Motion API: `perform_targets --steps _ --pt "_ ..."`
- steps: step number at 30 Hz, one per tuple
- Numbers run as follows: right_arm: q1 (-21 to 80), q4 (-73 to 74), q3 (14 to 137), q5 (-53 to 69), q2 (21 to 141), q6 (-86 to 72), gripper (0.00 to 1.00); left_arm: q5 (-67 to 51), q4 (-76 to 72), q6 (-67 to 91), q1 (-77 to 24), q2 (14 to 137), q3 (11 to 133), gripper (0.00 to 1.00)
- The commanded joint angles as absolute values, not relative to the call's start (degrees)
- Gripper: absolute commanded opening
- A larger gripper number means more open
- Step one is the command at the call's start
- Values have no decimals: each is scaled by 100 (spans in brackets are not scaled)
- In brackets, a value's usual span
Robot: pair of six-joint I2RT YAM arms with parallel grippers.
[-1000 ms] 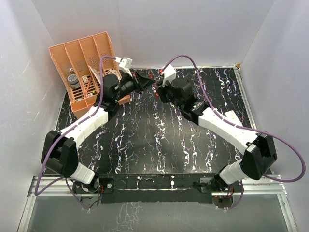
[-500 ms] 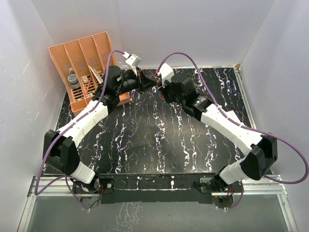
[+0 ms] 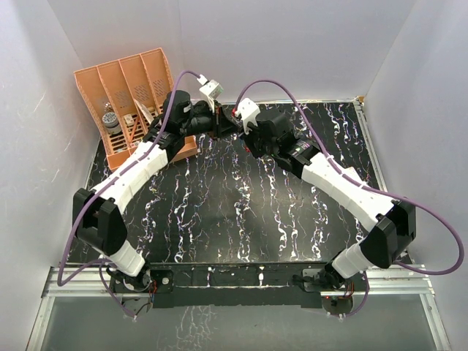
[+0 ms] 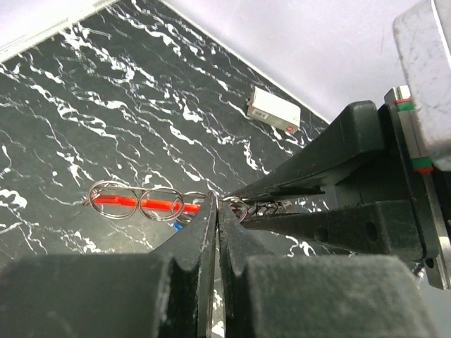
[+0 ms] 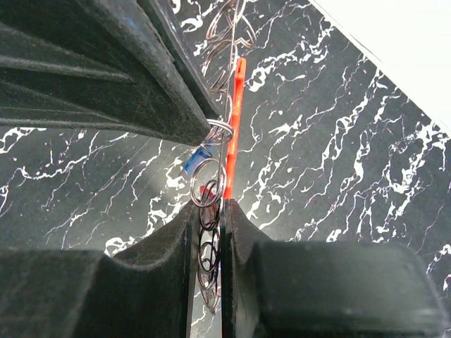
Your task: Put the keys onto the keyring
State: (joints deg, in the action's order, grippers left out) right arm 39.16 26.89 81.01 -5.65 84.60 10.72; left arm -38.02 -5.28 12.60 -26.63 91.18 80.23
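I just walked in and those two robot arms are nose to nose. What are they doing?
They are working on a keyring together at the far side of the table. The left pincer is shut on a thin wire ring by the red keyring. The right pincer pinches a chain of little wire rings beside it, and the blue key dangles there. Whether that key is threaded on is too small to tell.
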Motion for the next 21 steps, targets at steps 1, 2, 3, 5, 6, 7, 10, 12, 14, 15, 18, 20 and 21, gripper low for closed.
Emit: perform_targets --steps 1,2,3,5,6,7,10,12,14,15,18,20,21 --pt "3981 2386 8552 -260 8456 1143 10 -4133 -12 1092 -2729 9287 8352 0" --pt "3981 2386 8552 -261 8451 1143 10 -4161 75 1053 -2733 9316 8415 0" --pt "3981 2381 8552 -250 8442 1143 10 -4172 162 1012 -2729 9343 8464 0" --pt "3981 2348 8544 -213 8414 1135 10 -4180 349 937 -2733 9381 8557 0" --pt "3981 2338 8537 -207 8404 1126 10 -4170 420 903 -2733 9397 8600 0" --pt "3981 2331 8539 -210 8393 1113 10 -4168 544 861 -2733 9411 8645 0" --pt "3979 2329 8547 -243 8377 1090 9 -4145 891 705 -2737 9471 8815 0" --pt "3981 2306 8550 -278 8367 1084 9 -4118 1081 588 -2751 9490 8899 0" --pt "3981 2246 8525 -326 8331 1065 9 -4068 1189 531 -2766 9494 8946 0" --pt "3979 2183 8506 -336 8310 1053 9 -4064 1201 506 -2779 9489 8947 0" --pt "3980 1992 8440 -416 8219 992 9 -3991 1270 447 -2841 9481 8964 0" --pt "3976 1880 8391 -499 8148 976 9 -3919 1356 393 -2873 9504 8981 0" --pt "3981 1836 8377 -544 8121 966 9 -3899 1388 375 -2888 9513 8982 0"
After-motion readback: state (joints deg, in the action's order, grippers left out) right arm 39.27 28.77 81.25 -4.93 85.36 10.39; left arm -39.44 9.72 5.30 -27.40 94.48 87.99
